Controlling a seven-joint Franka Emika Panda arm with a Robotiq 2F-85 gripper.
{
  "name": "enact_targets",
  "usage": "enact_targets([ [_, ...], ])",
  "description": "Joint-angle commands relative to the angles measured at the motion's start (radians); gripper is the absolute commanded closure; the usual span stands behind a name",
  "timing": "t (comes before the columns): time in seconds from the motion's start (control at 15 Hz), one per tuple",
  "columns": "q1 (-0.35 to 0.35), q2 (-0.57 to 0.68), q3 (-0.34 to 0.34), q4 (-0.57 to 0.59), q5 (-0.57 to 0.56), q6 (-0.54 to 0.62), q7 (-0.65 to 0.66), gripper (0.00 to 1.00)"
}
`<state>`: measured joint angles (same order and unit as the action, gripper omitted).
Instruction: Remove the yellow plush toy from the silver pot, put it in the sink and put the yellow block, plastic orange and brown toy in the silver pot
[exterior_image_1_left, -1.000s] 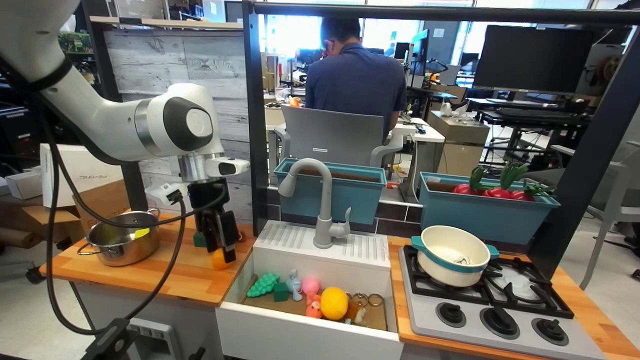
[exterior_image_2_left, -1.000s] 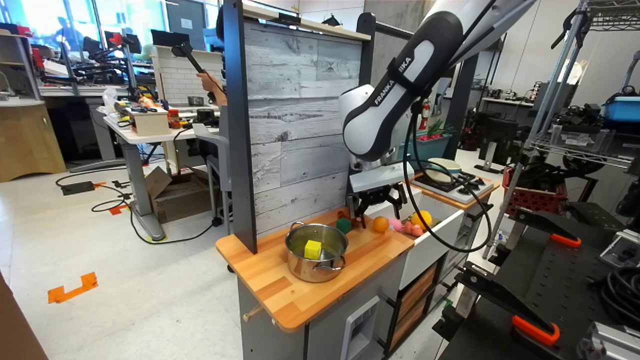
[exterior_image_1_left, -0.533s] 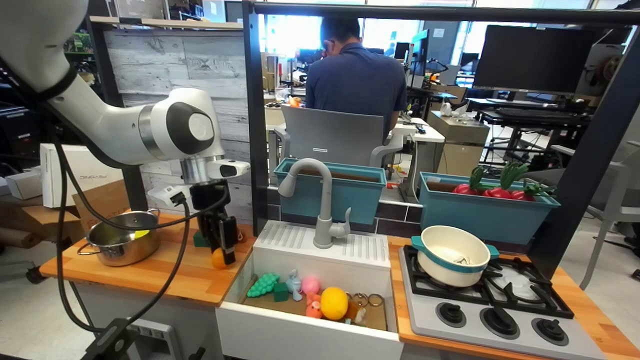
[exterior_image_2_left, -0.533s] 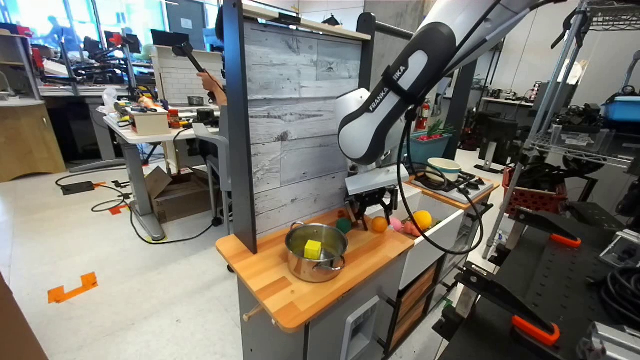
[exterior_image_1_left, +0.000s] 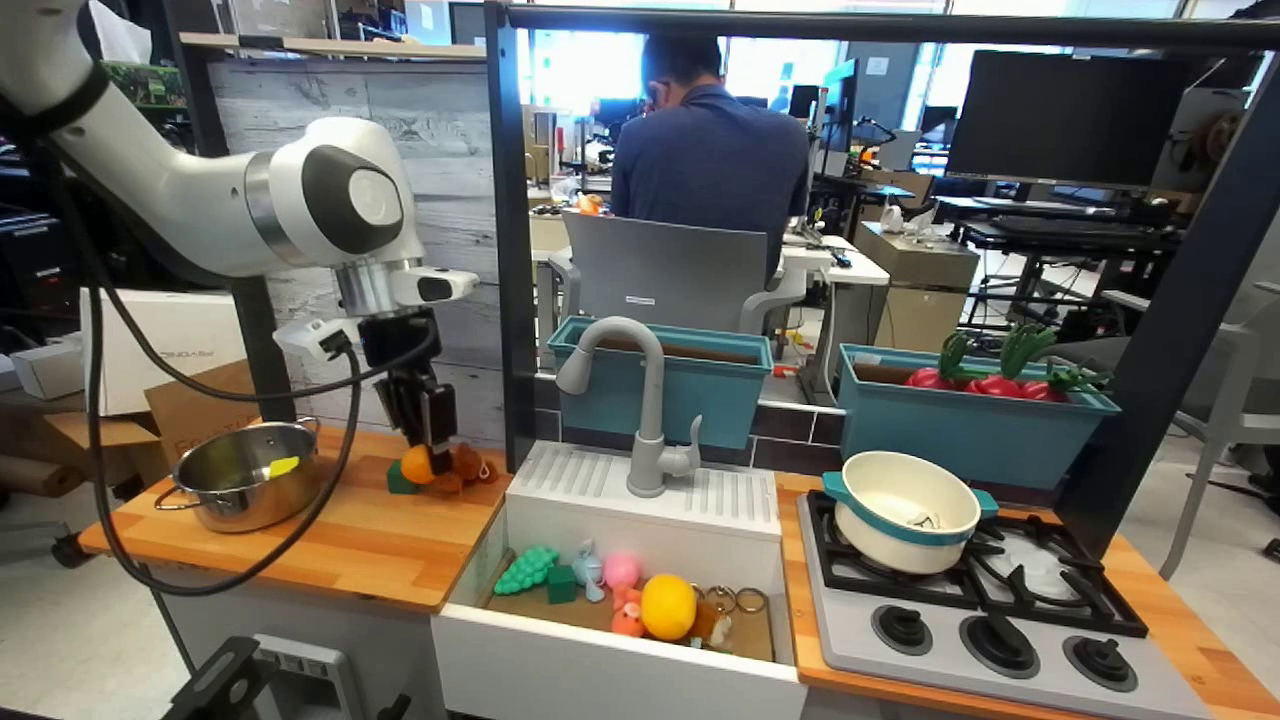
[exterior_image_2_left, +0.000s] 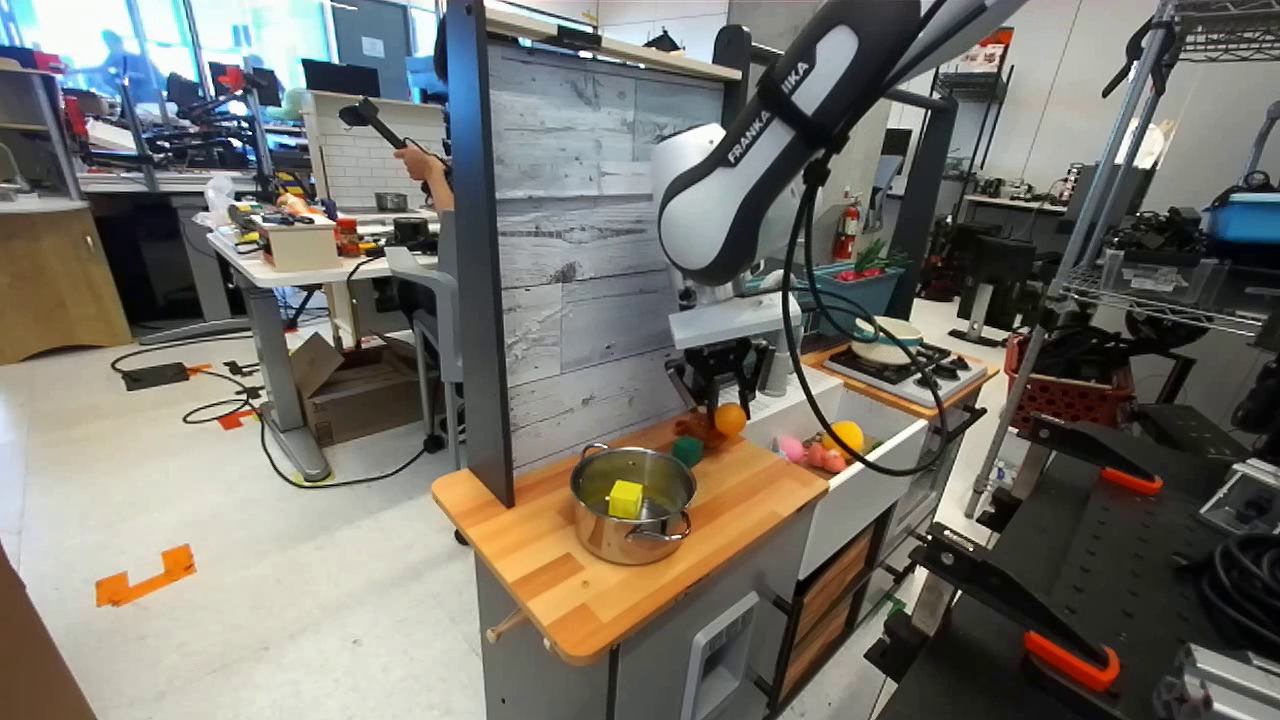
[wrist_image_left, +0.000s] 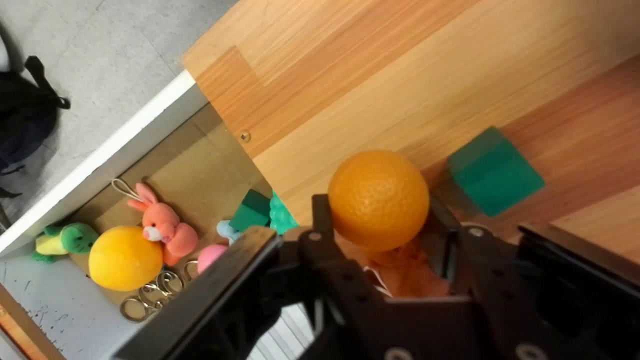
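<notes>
Plastic orange (wrist_image_left: 378, 192): a glossy ball, round alike in every direction, held above the wooden counter (wrist_image_left: 310, 100), near the white sink (exterior_image_1_left: 610, 670).
Gripper (wrist_image_left: 380, 212): pointing down and grasping the orange, clasping it from two opposite sides; the jaws stand parted only by the ball between them.
Brown toy (exterior_image_1_left: 468, 466): on the counter toward the back, behind the orange in the wrist view and partly hidden there; I cannot tell which way it points, or whether it touches the orange.
Green block (wrist_image_left: 492, 170): on the counter, near the brown toy; in the wrist view it lies to the right of the orange.
Silver pot (exterior_image_2_left: 608, 537): upright toward the end of the counter away from the sink, mouth up, its two handles on opposite sides in both exterior views.
Yellow block (exterior_image_2_left: 626, 499): a small cube inside the silver pot.
Yellow plush toy (exterior_image_1_left: 668, 607): a rounded lump lying in the sink, just beside a coral rabbit toy (wrist_image_left: 167, 225), whose ears point toward the sink's front wall in the wrist view.
Cream pot (exterior_image_1_left: 895, 552): upright on the stove (exterior_image_1_left: 950, 655), well apart from the gripper.
</notes>
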<state>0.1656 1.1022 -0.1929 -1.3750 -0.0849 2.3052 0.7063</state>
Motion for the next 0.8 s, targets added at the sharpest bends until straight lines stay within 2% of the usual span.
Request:
enact_targets([
  [0.0,0.015,-0.182,0.022,-0.209,0.007,0.082,-0.041,0.80],
  [0.33,0.048,-0.348,0.055,-0.382,-0.002,0.154,-0.094,0.80],
  [0.73,0.119,-0.396,0.084,-0.412,-0.032,0.159,-0.111,0.80],
])
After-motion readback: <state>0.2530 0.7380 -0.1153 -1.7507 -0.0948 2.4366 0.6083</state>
